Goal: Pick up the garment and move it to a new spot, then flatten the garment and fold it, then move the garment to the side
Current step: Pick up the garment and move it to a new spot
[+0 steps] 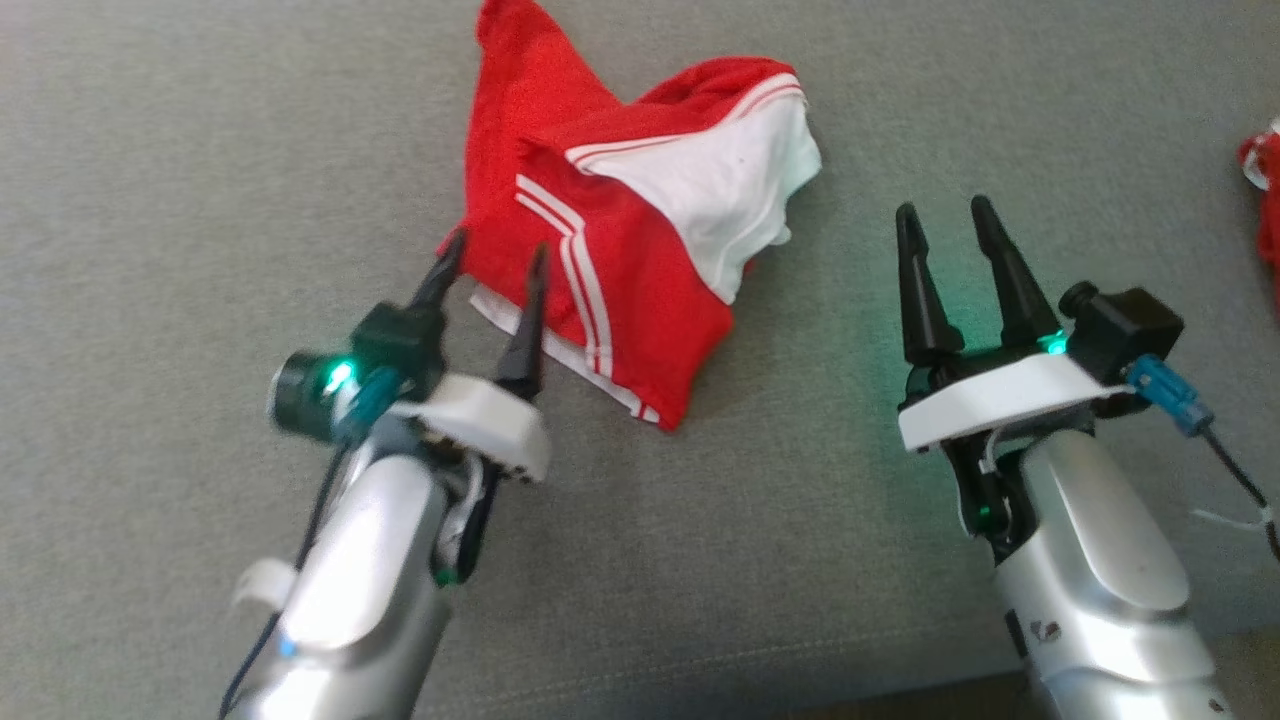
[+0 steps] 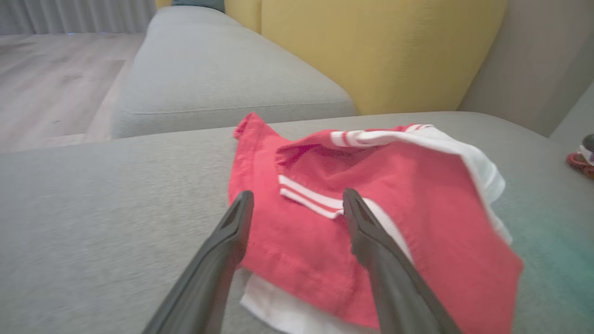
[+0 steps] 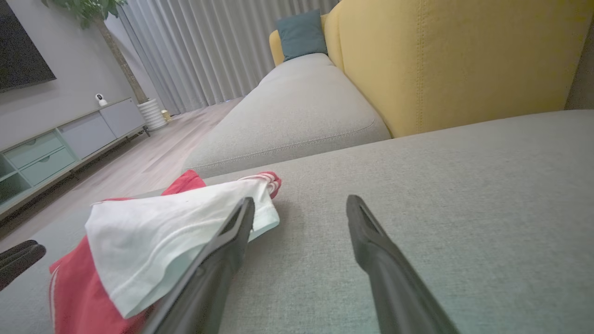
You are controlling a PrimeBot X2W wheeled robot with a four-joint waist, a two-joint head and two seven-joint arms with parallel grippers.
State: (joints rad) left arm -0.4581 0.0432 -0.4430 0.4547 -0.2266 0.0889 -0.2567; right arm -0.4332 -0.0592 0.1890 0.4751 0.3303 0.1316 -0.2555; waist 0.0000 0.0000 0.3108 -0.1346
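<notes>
Grey sofa seat (image 1: pixel 200 150), yellow backrest (image 3: pixel 455 60) behind. Red jersey (image 1: pixel 620 250) lies crumpled mid-cushion, white inside flipped out, striped trim showing. Left hand (image 1: pixel 498 247) spread, fingers over the jersey's near edge, nothing pinched. Right hand (image 1: pixel 945 208) spread too, over bare cushion, apart from the jersey.

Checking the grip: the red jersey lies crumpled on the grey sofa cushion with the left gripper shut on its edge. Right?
No: the left wrist view shows the left gripper open, fingers apart over the jersey, which does lie crumpled on the grey cushion.
</notes>
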